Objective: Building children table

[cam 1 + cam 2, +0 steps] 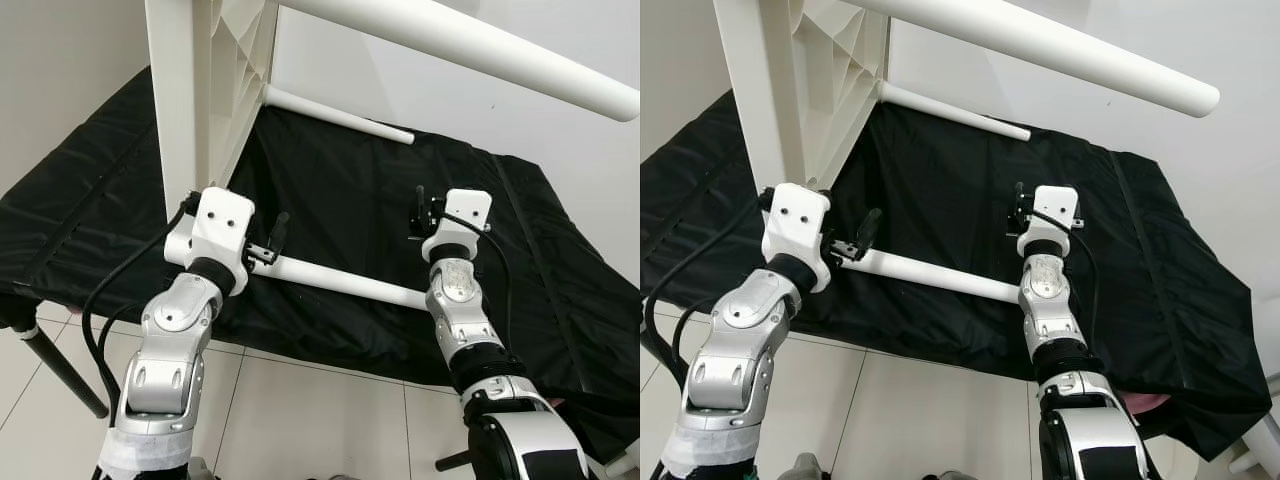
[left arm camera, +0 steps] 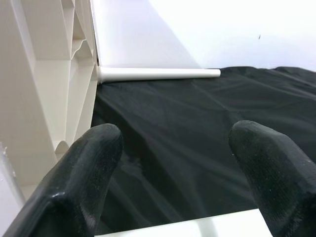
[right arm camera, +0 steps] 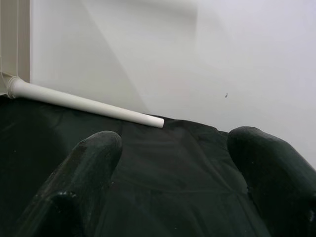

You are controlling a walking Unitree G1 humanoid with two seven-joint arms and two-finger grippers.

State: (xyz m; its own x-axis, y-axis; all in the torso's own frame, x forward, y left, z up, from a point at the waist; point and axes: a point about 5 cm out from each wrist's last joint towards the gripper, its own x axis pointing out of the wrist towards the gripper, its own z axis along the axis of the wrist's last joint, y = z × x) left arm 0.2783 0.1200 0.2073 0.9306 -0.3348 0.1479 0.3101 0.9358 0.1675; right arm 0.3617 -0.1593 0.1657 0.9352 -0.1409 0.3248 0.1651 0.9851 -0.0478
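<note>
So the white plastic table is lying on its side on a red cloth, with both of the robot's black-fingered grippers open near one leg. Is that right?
Not quite: the cloth is black, not red, as the left eye view shows. The rest holds: the white plastic table lies on its side, and the left gripper and right gripper, both open, are near one round white leg.

Low table covered by a black cloth [image 1: 400,200], wrinkled, draping over the front edge down to a white tiled floor [image 1: 320,410]. A black table leg [image 1: 62,370] shows under the left corner. On the cloth: white children's table top [image 1: 205,90] standing on its edge at the left, ribbed underside facing right. Its far lower leg [image 1: 340,116] and near lower leg [image 1: 340,280] lie along the cloth, pointing right. White wall behind.
</note>
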